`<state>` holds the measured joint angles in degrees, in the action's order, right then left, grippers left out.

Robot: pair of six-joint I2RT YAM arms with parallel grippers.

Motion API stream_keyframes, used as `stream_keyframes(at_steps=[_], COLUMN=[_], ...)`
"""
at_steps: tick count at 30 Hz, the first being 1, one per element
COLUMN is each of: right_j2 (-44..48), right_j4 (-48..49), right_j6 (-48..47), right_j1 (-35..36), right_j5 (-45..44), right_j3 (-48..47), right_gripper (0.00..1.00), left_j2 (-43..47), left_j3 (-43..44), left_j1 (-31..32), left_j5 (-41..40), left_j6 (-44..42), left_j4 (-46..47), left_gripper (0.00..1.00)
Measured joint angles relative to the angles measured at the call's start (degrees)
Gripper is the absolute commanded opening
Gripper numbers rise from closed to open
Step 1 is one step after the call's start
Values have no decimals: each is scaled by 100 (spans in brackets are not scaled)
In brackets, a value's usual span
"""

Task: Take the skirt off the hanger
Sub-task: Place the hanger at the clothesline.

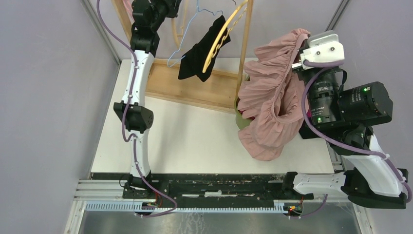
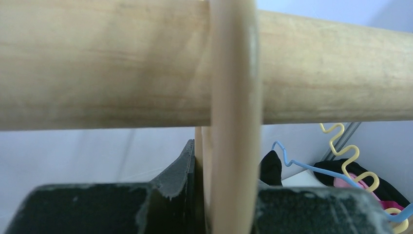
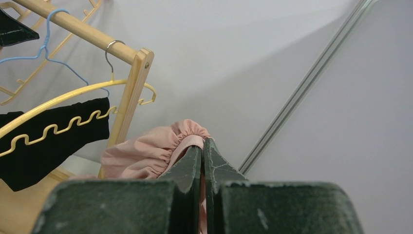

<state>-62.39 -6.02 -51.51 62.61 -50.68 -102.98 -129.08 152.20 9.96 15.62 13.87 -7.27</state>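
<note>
The pink pleated skirt [image 1: 272,102] hangs bunched from my right gripper [image 1: 298,61], to the right of the wooden rack and above the table. In the right wrist view the gripper [image 3: 202,146] is shut on the skirt's gathered waistband [image 3: 146,156]. My left gripper [image 1: 163,7] is up at the rack's rod. In the left wrist view it [image 2: 214,165] is shut on a pale wooden hanger [image 2: 234,146] that hangs over the rod [image 2: 97,63]. No skirt shows on that hanger.
A wooden clothes rack [image 1: 246,48] stands at the table's far side. On it are a yellow wavy hanger [image 1: 216,41] and a blue wire hanger [image 1: 182,46] with a black garment. A green object [image 1: 240,118] sits partly hidden behind the skirt.
</note>
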Motion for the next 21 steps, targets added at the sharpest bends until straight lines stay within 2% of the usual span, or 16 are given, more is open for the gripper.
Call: stream_keyframes(at_steps=[8,12,20,21], right_j2=[278,350,498,516], right_j4=[42,35,35,35], right_j6=[28,136,262,264], right_j1=[0,0,0,0], right_j5=[-57,-57,-63,-63], right_j3=[302,363,514,540], right_gripper=[1,1,1,1], left_j2=[13,177,385,385], left_j3=[11,-111,-273,-306], left_j1=[140,199,216,216], left_j5=[-299,-525,-787,-798], left_j6=[-459,-831,-1141,-1143], left_j4=[-197,-446,-1108,-1185], left_gripper=[3,12,73,76])
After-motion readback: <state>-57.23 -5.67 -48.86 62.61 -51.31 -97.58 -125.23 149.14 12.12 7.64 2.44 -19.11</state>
